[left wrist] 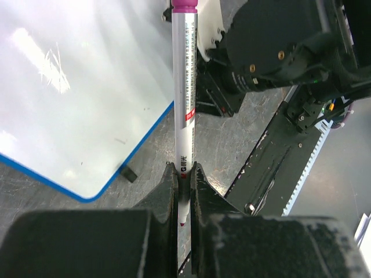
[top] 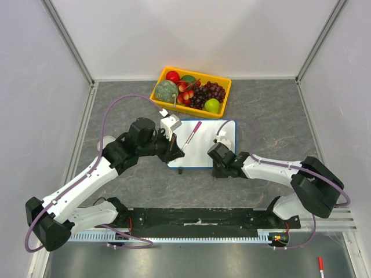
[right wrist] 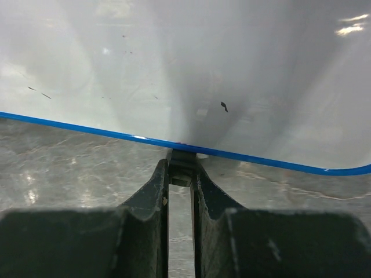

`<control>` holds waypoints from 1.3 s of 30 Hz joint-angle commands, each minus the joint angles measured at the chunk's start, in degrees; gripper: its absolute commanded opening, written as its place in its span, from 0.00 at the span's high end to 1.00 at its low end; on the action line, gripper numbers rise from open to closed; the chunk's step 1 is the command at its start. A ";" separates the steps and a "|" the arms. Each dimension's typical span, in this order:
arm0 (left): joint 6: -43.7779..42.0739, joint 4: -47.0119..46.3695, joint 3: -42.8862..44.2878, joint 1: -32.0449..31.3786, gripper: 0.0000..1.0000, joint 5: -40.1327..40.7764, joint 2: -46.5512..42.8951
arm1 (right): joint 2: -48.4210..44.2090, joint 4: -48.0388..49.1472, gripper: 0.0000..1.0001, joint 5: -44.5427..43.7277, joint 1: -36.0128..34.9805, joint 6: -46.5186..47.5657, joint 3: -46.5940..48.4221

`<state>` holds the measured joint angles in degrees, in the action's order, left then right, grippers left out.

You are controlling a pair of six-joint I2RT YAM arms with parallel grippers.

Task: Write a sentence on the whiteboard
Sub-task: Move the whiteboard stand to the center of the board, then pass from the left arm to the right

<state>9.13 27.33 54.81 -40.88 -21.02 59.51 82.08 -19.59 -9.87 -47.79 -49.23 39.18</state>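
Left gripper: fingers pressed onto the barrel of a white marker, whose magenta end points away over the board's left part. Right gripper: fingers pinching a small black foot under the near blue rim of the whiteboard. The whiteboard lies flat on the grey table between the two wrists, with small dark specks on its surface. Beyond its far edge, close by: a yellow fruit basket holding grapes, apples and a melon.

The white, blue-rimmed whiteboard lies flat on the grey table.
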 commanded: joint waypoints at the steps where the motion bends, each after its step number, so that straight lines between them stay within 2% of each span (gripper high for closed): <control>1: 1.77 -1.40 1.53 0.19 0.98 0.62 -1.50 | 3.78 -0.27 1.00 2.40 -4.93 -6.13 0.28; 9: 1.86 -0.97 1.27 0.19 0.98 0.71 -1.67 | 7.13 1.49 1.00 1.61 -13.90 -12.46 0.81; 15: 1.86 -0.61 1.44 0.19 0.98 0.98 -1.94 | 4.76 0.27 0.93 -0.50 -14.70 -12.21 1.42; 16: 1.86 -0.53 1.44 0.19 0.98 0.89 -2.02 | 4.32 -0.44 0.82 -1.20 -14.61 -11.94 1.95; 19: 1.86 -0.17 1.53 0.19 0.98 1.06 -2.11 | 3.44 -2.99 0.62 -3.05 -14.70 -10.36 4.23; 26: 2.04 0.26 1.27 0.19 0.98 1.15 -3.34 | 0.46 -5.72 0.37 -3.32 -15.05 -7.64 7.75; 31: 2.56 0.88 1.97 0.19 0.98 0.80 -4.75 | -7.80 -6.42 0.06 -4.46 -16.11 -3.60 10.83; 32: 2.65 1.05 2.23 0.19 0.98 0.63 -5.18 | -10.08 -6.25 0.02 -4.46 -16.11 -2.89 11.27; 35: 3.18 1.67 2.85 0.19 0.98 0.45 -6.41 | -15.80 -6.24 0.02 -4.90 -16.11 -0.26 12.76; 39: 4.14 1.67 3.29 0.10 0.98 -1.04 -7.91 | -23.79 -0.55 0.02 -2.53 -15.93 3.70 12.86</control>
<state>10.90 29.08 54.96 -40.88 -20.03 53.80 64.86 -25.12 -12.60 -63.64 -50.54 50.17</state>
